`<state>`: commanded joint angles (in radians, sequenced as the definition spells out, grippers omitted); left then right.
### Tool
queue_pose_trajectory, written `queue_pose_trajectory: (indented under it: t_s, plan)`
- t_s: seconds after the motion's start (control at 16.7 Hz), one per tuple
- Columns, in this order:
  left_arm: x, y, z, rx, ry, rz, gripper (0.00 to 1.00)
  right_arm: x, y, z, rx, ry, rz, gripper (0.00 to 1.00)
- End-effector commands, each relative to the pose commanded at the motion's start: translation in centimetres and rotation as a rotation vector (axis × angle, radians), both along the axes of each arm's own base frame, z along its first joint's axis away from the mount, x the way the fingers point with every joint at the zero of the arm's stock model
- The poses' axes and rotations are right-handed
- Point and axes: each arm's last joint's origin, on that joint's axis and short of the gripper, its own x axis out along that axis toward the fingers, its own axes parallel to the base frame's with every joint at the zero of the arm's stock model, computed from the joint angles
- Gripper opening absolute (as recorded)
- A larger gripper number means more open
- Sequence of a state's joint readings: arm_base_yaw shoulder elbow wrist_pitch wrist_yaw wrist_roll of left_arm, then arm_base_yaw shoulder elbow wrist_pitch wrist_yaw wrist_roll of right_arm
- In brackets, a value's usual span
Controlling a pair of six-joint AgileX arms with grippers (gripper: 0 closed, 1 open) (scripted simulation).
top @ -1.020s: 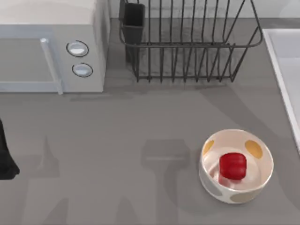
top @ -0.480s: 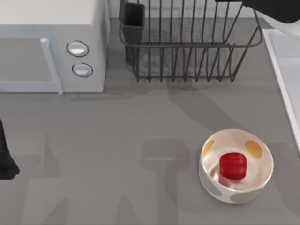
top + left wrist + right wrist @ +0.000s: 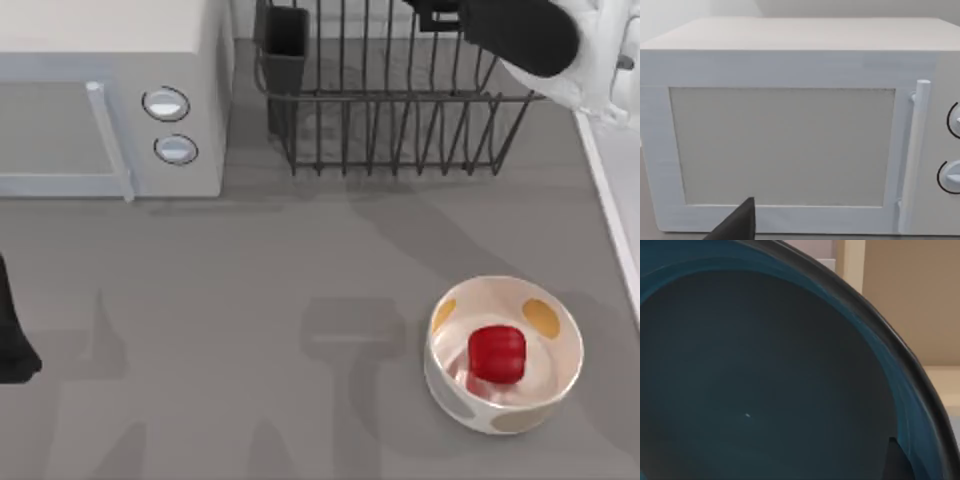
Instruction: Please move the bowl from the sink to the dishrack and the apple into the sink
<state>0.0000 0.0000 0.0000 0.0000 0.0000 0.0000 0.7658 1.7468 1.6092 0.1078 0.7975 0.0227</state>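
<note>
Since a second earlier, my right gripper (image 3: 440, 14) had swung over the dishrack (image 3: 400, 100), carrying the bowl (image 3: 765, 380) tilted; grip unclear.

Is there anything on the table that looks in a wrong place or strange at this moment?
One thing: the apple lies inside the cream spotted bowl at the table's right, not in the sink. The dishrack stands upright. Nothing looks spilled or damaged.
</note>
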Motion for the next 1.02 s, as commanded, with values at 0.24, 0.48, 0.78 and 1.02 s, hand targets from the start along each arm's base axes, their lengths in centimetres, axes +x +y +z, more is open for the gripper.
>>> queue_pose_trajectory:
  t_s: [0.24,0.48,0.78,1.02]
  plan:
    - [0.0,0.0,0.0,0.0,0.0,0.0,1.0,3.9,0.7,-6.7,0.02,-0.019,0.002,0.0]
    - [0.0,0.0,0.0,0.0,0.0,0.0,1.0,6.6,-0.3,-13.6,0.022,-0.023,0.003,0.0]
    - [0.0,0.0,0.0,0.0,0.0,0.0,1.0,7.3,-1.2,-16.4,0.009,-0.01,0.003,0.0]
    - [0.0,0.0,0.0,0.0,0.0,0.0,1.0,7.3,-1.2,-16.4,0.009,-0.01,0.003,0.15]
